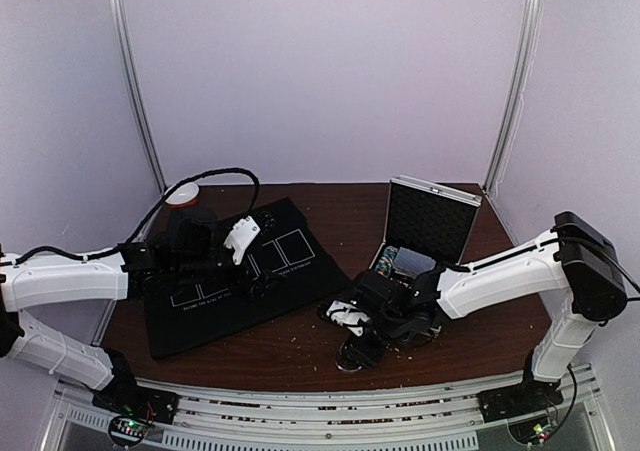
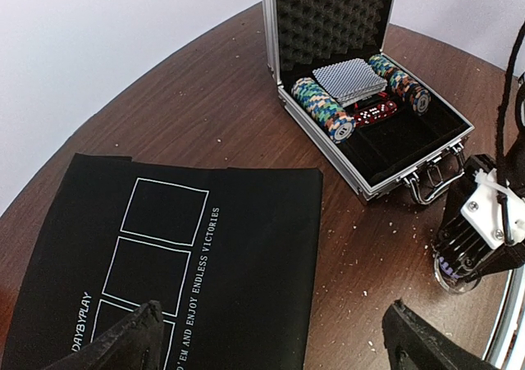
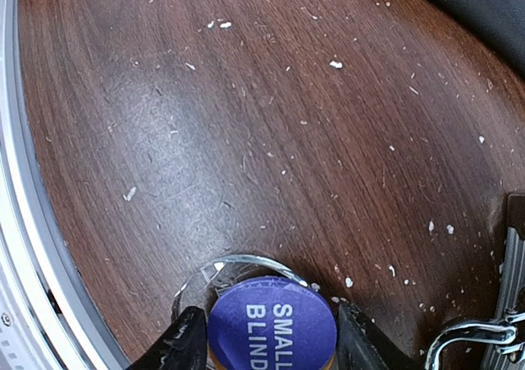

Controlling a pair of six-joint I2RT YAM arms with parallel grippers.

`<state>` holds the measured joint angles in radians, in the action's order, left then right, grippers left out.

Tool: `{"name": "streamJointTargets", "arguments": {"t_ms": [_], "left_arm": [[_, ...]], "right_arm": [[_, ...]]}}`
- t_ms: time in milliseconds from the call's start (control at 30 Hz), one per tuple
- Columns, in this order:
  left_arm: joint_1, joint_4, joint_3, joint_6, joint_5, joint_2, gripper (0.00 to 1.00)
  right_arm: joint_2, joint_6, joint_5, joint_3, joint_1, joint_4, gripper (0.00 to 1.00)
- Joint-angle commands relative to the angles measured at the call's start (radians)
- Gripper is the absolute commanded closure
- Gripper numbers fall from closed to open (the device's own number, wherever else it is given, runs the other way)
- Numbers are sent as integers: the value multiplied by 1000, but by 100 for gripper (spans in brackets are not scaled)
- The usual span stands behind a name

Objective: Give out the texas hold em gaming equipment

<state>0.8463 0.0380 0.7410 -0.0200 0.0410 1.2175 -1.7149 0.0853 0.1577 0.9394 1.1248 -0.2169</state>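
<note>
My right gripper is shut on a purple button disc marked SMALL BLIND. The disc lies on an orange one, over a clear disc on the wood. In the top view this gripper is low near the table's front edge, in front of the case. A grey-blue card deck and two rows of striped poker chips lie in the open silver case. My left gripper is wide open and empty above the black mat. In the top view it hovers mid-mat.
Red dice lie in the case beside the chips. The case stands open at the back right, with its lid upright. An orange-and-white bowl sits at the back left, behind the mat. Pale crumbs dot the wood.
</note>
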Motion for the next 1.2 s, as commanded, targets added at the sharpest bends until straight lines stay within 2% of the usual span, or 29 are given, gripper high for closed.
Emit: {"name": "streamJointTargets", "arguments": {"t_ms": [0,200,400,767,933,1167], "left_arm": [[3,-40,6,12,0,2,3],[2,-39,9,11,2,1,3],[2,-38,9,13,4,-1,3],[2,-36,14,16,22,15,4],[2,-35,18,17,31,23,4],[2,-35,15,18,35,19,4]], "right_arm": [[20,15,-23,-20,-7,-35,42],[5,17,-21,-22,-10,-35,40],[-10,16,8,-28,-17,-33,48],[-10,40,107,-46,-45,-51,46],[-14,49,149,-48,-50,-44,44],[0,90,205,-55,-80,-19,35]]}}
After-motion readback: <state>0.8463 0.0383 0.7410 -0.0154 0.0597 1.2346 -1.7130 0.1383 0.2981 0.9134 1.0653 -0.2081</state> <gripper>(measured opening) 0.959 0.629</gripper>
